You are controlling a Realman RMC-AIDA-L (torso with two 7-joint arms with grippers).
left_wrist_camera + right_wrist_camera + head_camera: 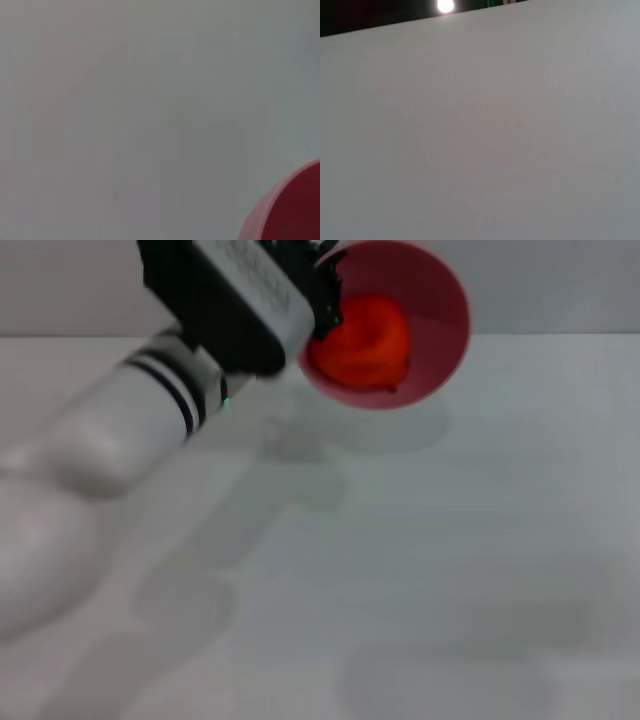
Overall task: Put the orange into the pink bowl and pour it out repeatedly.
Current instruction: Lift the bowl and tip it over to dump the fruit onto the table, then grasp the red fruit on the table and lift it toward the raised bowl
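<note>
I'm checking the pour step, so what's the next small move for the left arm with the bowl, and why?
Probably tip a little further. The left gripper holds the pink bowl by its rim, raised above the table and tilted so its mouth faces the head camera. The orange lies inside against the lower wall near the rim, so slightly more tilt should roll it out.

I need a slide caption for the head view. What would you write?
Left end effector holds the pink bowl lifted and tilted above the table, the orange inside.
</note>
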